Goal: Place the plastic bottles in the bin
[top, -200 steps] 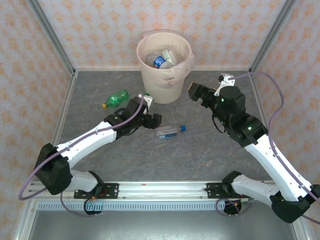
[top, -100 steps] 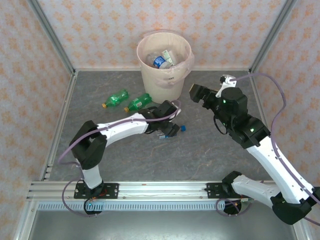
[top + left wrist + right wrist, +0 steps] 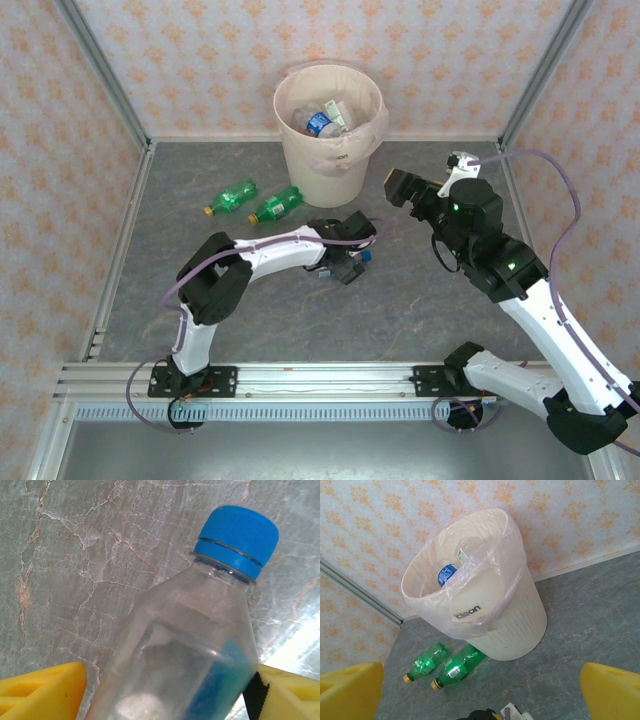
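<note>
A clear bottle [image 3: 190, 645] with a blue cap [image 3: 237, 535] lies on the grey table, seen from above as the clear bottle [image 3: 332, 266] in the middle. My left gripper [image 3: 345, 263] is down over it, and its yellow fingers [image 3: 42, 692] press against both sides of the body. Two green bottles [image 3: 232, 197] [image 3: 278, 204] with yellow caps lie left of the bin [image 3: 345, 165]. The cream bin, lined with a pinkish bag, holds several bottles [image 3: 322, 121]. My right gripper [image 3: 398, 183] hovers open and empty to the right of the bin [image 3: 520, 625].
Metal frame posts and patterned walls close off the table on the left, back and right. A rail [image 3: 300, 378] runs along the near edge by the arm bases. Bare grey table [image 3: 300, 320] lies in front of the left arm.
My left arm swung right from beside the bin to the clear bottle, uncovering the second green bottle, and settled around the bottle. The right gripper drifted slightly right.
</note>
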Action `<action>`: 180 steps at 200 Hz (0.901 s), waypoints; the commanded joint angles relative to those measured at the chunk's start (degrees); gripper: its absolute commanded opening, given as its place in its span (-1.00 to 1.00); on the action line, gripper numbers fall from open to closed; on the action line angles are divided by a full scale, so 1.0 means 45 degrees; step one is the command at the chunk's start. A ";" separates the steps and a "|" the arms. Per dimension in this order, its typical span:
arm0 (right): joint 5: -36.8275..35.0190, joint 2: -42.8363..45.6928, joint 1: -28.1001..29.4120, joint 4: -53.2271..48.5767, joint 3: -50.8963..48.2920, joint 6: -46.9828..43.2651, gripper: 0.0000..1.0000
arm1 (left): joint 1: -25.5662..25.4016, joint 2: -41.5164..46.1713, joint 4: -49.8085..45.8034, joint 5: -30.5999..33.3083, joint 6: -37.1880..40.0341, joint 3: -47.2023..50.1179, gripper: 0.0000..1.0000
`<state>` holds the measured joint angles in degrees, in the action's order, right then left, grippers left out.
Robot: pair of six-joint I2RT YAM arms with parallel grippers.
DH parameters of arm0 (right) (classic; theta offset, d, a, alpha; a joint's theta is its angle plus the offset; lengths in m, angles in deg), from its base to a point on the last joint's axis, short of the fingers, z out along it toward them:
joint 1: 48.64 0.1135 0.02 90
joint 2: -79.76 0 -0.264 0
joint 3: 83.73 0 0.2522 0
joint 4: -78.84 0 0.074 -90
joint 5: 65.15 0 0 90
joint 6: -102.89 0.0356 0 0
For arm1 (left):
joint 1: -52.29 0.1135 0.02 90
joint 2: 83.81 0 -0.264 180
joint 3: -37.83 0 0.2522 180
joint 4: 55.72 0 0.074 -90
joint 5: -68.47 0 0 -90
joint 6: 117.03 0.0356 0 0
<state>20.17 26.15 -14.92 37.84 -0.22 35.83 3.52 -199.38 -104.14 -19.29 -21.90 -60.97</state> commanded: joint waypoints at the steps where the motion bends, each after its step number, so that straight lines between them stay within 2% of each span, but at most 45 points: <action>1: -0.0168 0.0106 0.0052 -0.0137 -0.0031 0.0171 0.99 | -0.0118 -0.0407 -0.0730 0.0654 0.0556 -0.0657 0.66; 34: -0.0225 0.0154 0.0054 -0.0215 -0.0033 0.0221 0.99 | -0.0118 -0.0970 -0.1002 0.0318 0.0622 -0.1114 0.52; 80: -0.0381 0.0252 0.0048 -0.0296 -0.0051 0.0232 0.99 | -0.0118 -0.0748 -0.0844 0.0070 0.0410 -0.0858 0.01; 143: -0.0682 0.0156 0.0051 -0.0098 -0.0081 0.0263 0.99 | -0.0117 0.1306 -0.0115 -0.0373 -0.0624 0.0067 -0.04; 180: -0.1162 0.0232 0.0047 -0.0059 -0.0048 0.0322 0.99 | -0.0119 0.3405 0.0421 -0.0593 -0.1463 0.0630 -0.04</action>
<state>17.94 26.37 -14.92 37.27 -0.33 36.60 3.52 -189.78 -105.06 -21.04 -24.72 -59.28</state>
